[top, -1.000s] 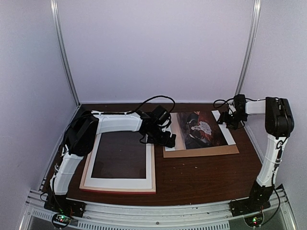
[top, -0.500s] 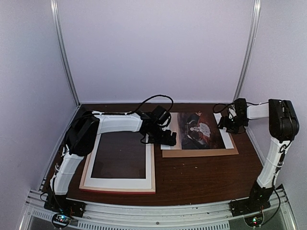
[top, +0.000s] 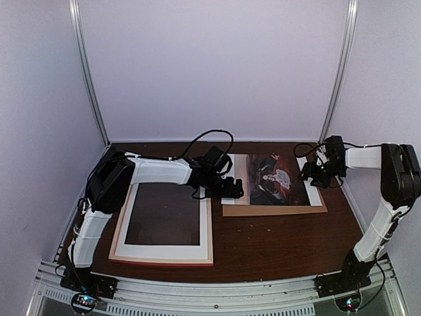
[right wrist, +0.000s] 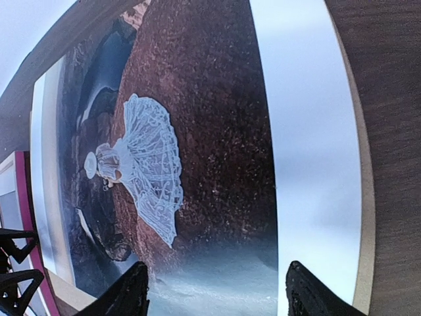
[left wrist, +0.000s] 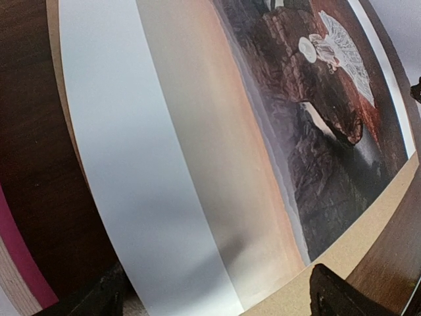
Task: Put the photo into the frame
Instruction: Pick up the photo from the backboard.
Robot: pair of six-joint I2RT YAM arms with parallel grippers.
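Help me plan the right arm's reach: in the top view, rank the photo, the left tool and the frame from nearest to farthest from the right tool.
1. The photo, directly below the right tool, at the far right.
2. The left tool, over the photo's left edge, toward the middle.
3. The frame, lying flat at the near left.

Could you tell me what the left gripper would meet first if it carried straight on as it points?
Probably the photo, at its white margin: the left gripper points straight at it, jaws open. Depth is unclear.
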